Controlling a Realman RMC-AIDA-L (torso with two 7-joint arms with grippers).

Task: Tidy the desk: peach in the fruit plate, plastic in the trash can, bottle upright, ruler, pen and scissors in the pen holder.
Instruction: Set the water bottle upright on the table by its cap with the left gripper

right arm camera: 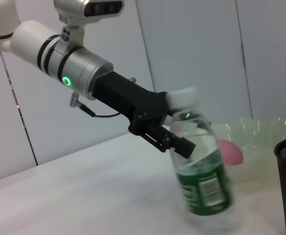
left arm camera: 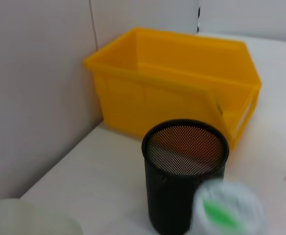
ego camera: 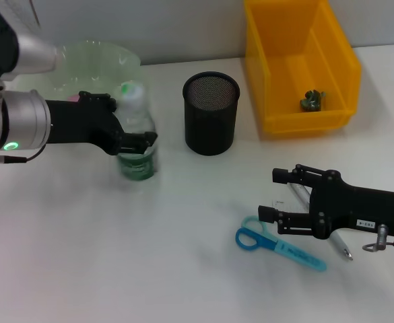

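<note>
My left gripper (ego camera: 140, 140) is shut on a clear bottle (ego camera: 137, 163) with a green label and white cap. The bottle (right arm camera: 201, 181) leans slightly, its base at the table, in front of the pale green fruit plate (ego camera: 99, 57). A pink peach (right arm camera: 230, 152) lies in that plate. The black mesh pen holder (ego camera: 211, 113) stands mid-table. Crumpled plastic (ego camera: 312, 99) lies in the yellow bin (ego camera: 331, 60). My right gripper (ego camera: 275, 195) is open just above the table, beside blue scissors (ego camera: 277, 243) and over a silver pen (ego camera: 341, 245). The ruler is partly in view.
The yellow bin (left arm camera: 177, 83) stands against the back wall, right of the pen holder (left arm camera: 184, 176). The plate's rim (left arm camera: 25, 218) is at the wall on the left. White tabletop spreads between the two arms.
</note>
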